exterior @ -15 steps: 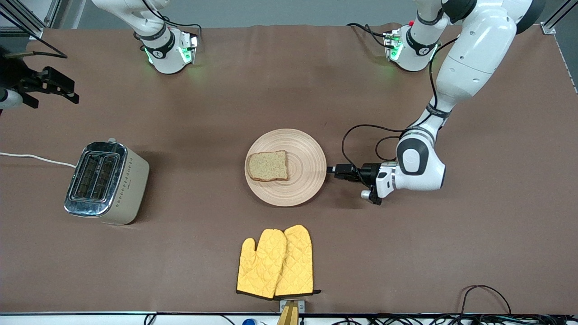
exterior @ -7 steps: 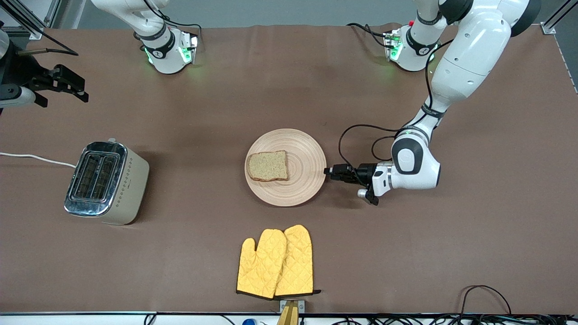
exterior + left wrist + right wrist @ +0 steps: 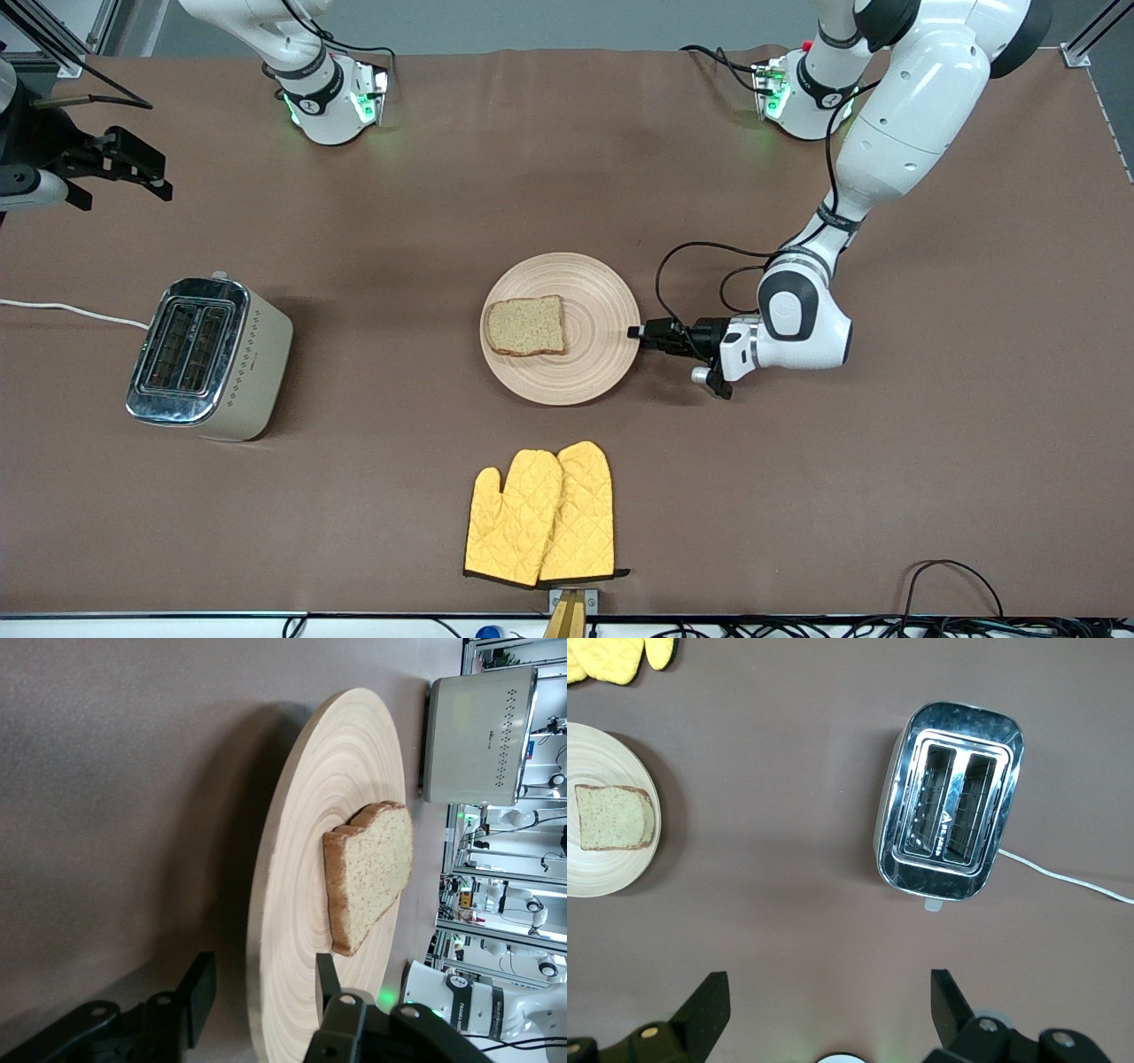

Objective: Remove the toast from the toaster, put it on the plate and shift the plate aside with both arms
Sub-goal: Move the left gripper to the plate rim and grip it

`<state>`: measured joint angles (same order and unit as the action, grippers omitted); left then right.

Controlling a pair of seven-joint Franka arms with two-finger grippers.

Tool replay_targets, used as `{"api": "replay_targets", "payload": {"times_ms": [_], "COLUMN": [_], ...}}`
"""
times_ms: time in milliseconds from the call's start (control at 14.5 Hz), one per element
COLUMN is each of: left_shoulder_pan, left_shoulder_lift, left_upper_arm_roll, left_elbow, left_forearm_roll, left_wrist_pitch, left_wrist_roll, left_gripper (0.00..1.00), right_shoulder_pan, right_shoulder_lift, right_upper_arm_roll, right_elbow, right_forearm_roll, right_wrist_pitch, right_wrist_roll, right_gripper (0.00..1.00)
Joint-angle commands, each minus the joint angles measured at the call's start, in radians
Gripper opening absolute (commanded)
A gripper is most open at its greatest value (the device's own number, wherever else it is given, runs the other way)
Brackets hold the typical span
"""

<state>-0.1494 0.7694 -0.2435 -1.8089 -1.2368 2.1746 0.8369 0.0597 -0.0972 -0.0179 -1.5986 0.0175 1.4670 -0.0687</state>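
toast (image 3: 525, 325) on plate (image 3: 594, 372), left gripper (image 3: 636, 333) at rim

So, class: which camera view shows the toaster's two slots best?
The right wrist view: it looks straight down into the toaster. The front view shows the toaster smaller and tilted; the left wrist view shows only its side.

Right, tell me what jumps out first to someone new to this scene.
The toast lying on the plate mid-table, with the left gripper straddling the plate's rim, fingers not yet clamped. Then the yellow mitts nearer the camera, and the toaster on the right arm's side, clear of the open right gripper.
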Motion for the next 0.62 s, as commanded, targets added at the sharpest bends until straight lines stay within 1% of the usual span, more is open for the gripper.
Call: {"api": "replay_targets", "payload": {"times_ms": [0, 207, 413, 551], "left_shoulder_pan": [-0.007, -0.010, -0.016, -0.015], "left_shoulder_lift": [0.008, 0.010, 0.011, 0.018], "left_upper_arm_roll": [-0.002, 0.000, -0.002, -0.002], "left_elbow": [0.003, 0.005, 0.008, 0.013], "left_forearm_roll": [-0.038, -0.041, -0.041, -0.041], "left_wrist_pitch": [0.017, 0.020, 0.028, 0.028], "left_wrist_roll": [0.028, 0.028, 0.028, 0.027], "left_gripper": [0.46, 0.32, 0.14, 0.04], "right_shoulder_pan": [-0.001, 0.002, -0.003, 0.002], "right_shoulder_lift": [-0.012, -0.012, -0.012, -0.012], "right_upper_arm_roll": [-0.001, 0.001, -0.001, -0.001], "right_elbow": [0.011, 0.011, 0.011, 0.011], "right_forearm_roll": [-0.016, -0.016, -0.016, -0.016], "right_wrist_pitch": [-0.022, -0.040, -0.054, -0.053], "right_wrist_roll": [0.006, 0.018, 0.018, 0.018], "right_gripper": [1.00, 1.00, 1.00, 1.00]}}
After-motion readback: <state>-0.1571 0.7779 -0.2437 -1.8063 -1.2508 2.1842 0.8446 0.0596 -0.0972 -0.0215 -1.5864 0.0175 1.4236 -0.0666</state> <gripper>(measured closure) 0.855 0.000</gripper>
